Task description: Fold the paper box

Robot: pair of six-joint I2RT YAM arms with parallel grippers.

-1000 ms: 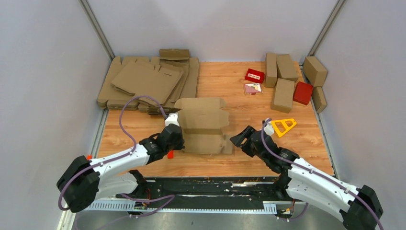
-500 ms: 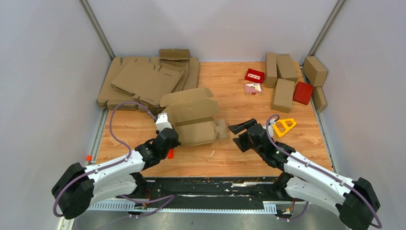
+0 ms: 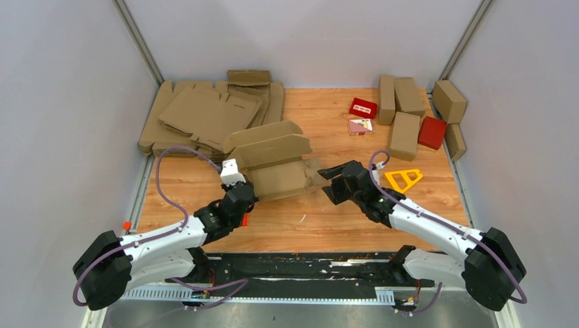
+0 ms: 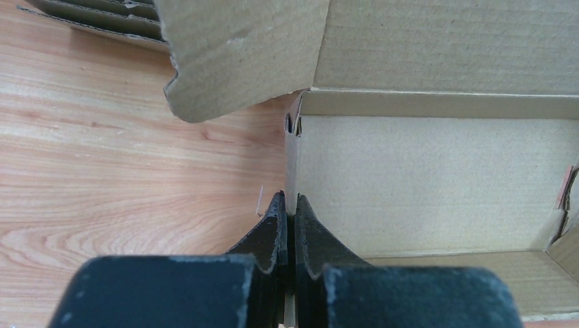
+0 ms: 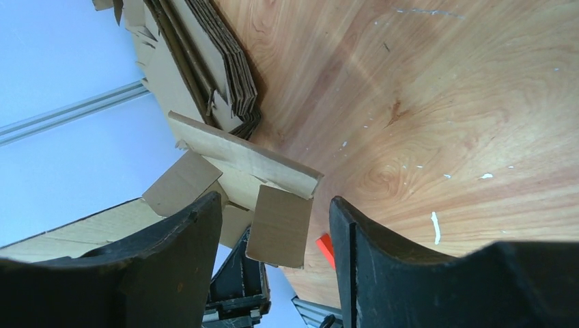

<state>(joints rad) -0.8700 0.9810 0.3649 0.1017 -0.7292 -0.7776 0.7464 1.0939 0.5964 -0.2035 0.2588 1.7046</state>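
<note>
On the tabletop [image 3: 341, 219]: paper box [image 3: 276, 174], half raised.
Left end effector [image 4: 287, 205]: pinching its wall.
Right end effector [image 5: 273, 205]: spread, alongside.
Risk: pinch may slip; walls flop.

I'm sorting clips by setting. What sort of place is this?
Probably a lab test cell for box folding: plain grey walls enclose a wooden table, with a stack of flat cardboard sheets and folded cartons at the back.
</note>
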